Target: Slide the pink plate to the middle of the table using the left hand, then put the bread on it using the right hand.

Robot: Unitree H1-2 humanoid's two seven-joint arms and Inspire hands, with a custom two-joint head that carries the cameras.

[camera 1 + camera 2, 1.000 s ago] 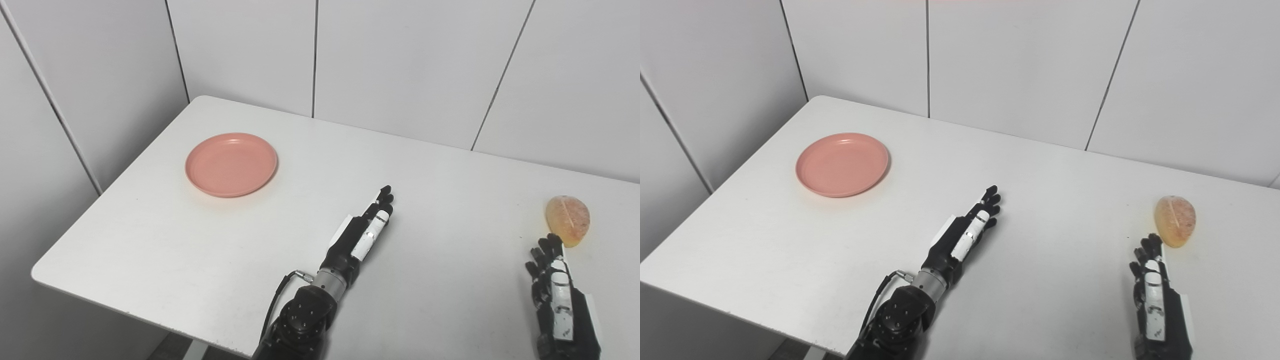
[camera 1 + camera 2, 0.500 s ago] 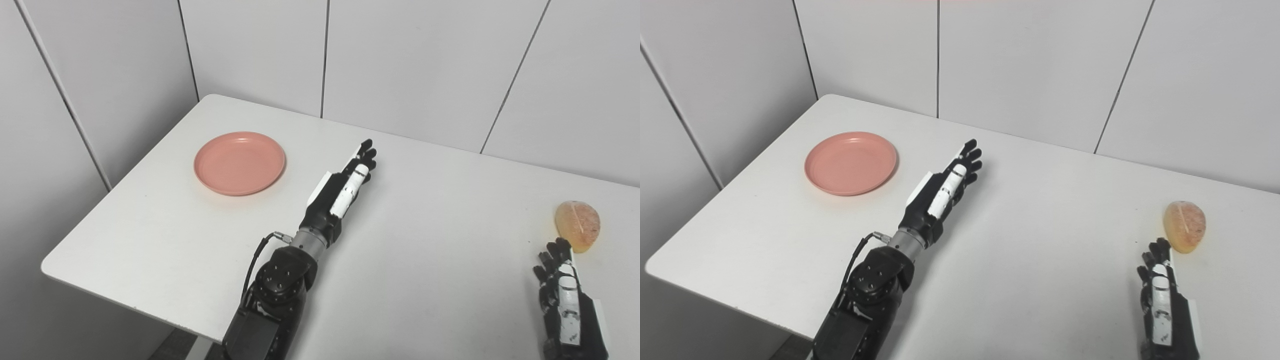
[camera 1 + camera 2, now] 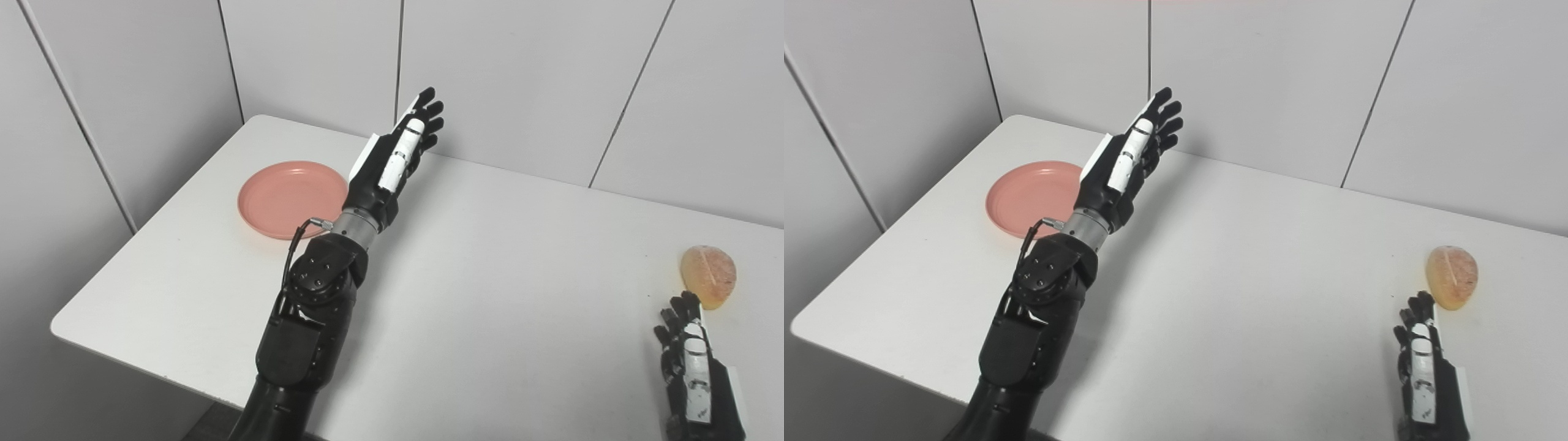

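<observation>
Reaching up over the far left part of the white table [image 3: 490,294], the left hand [image 3: 395,156] was raised in the air with its fingers [image 3: 429,113] stretched out and slightly apart, holding nothing; its palm side could not be made out from these views; the black forearm [image 3: 318,288] rose from the bottom edge and crossed in front of the right edge of the pink plate [image 3: 282,196], hiding part of its rim. Whether the hand stood directly above the plate or just beside it could not be told, but it did not touch it. The plate lay flat near the table's left far corner, with nothing on it; the bread [image 3: 708,275], a rounded golden piece, sat well apart from it near the table's right edge. The right hand [image 3: 689,361] lay low at the bottom right, close to the table, its fingertips [image 3: 1418,303] just short of the bread's near side; its fingers were extended and held nothing; whether they touched the bread could not be told. Grey panelled walls [image 3: 520,73] stood behind the table.
</observation>
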